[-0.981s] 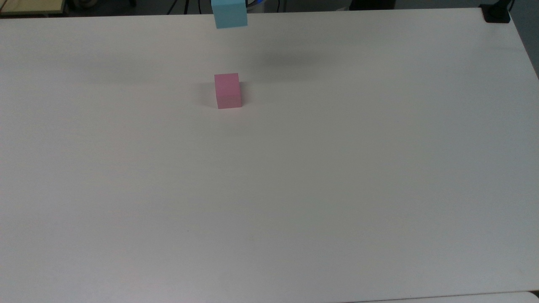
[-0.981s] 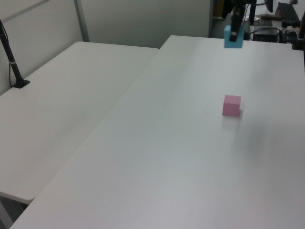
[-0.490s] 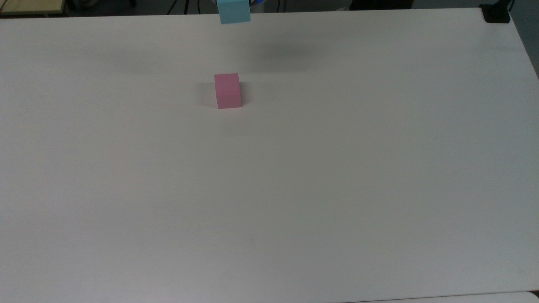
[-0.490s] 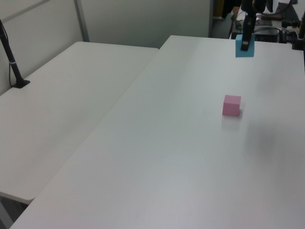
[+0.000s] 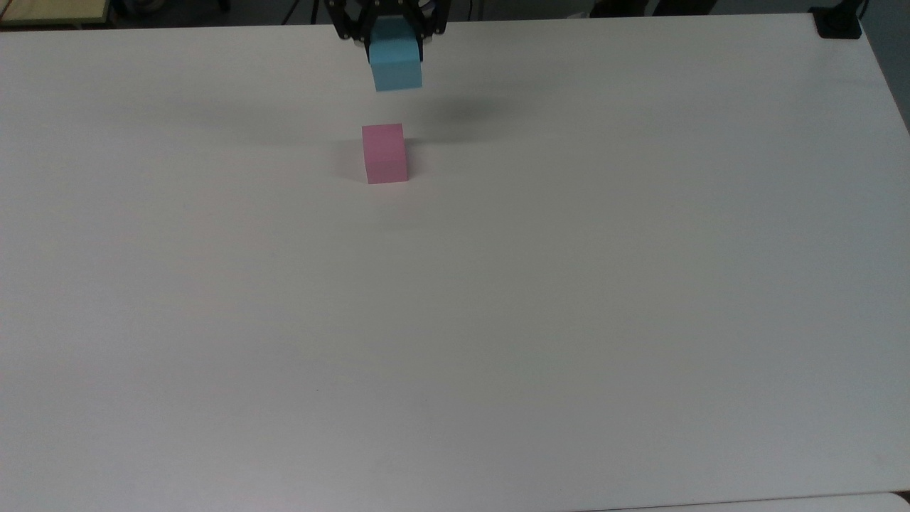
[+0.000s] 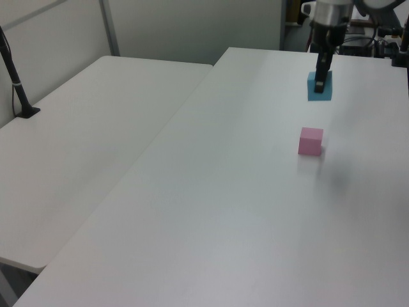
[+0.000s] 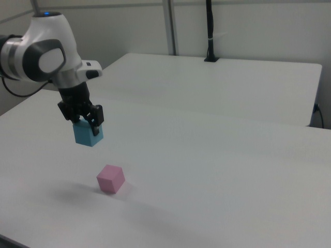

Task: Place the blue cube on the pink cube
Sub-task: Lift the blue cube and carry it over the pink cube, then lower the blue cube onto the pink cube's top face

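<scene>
A wide white matte rectangular table (image 5: 540,299) takes up the near ground. In the left view a second white table (image 6: 83,147) stands just beside it on the left view's left, a narrow seam between them. A black post on a flat base (image 6: 16,80) rises at that table's far left edge. Pale grey partition panels (image 6: 192,29) with a metal upright (image 6: 110,27) close the far side. Light is soft and even.

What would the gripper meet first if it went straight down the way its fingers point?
Probably the pink cube: the gripper, holding the blue cube, seems lined up above the pink cube, though depth is unclear.
</scene>
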Controlling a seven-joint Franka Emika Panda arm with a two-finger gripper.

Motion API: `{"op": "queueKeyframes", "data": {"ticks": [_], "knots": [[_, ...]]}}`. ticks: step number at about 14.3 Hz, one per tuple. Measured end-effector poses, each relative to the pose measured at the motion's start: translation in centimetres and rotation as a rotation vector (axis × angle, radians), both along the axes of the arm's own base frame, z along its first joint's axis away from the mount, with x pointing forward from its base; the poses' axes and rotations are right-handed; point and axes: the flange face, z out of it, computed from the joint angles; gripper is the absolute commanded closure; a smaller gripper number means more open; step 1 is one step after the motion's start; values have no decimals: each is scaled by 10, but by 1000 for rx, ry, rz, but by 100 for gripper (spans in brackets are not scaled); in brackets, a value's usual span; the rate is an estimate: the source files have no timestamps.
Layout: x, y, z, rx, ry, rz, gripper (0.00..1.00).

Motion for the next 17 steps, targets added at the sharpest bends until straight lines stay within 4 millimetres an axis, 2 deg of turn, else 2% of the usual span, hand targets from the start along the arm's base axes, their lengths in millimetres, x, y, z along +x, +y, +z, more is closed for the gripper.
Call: {"op": "queueKeyframes", "data": {"ticks": [5,8,17], "knots": [[19,-5,-52,-35,31,10,42],[31,-20,-84,-58,55,1,42],[27,-25,-120,-88,71,19,36]]}}
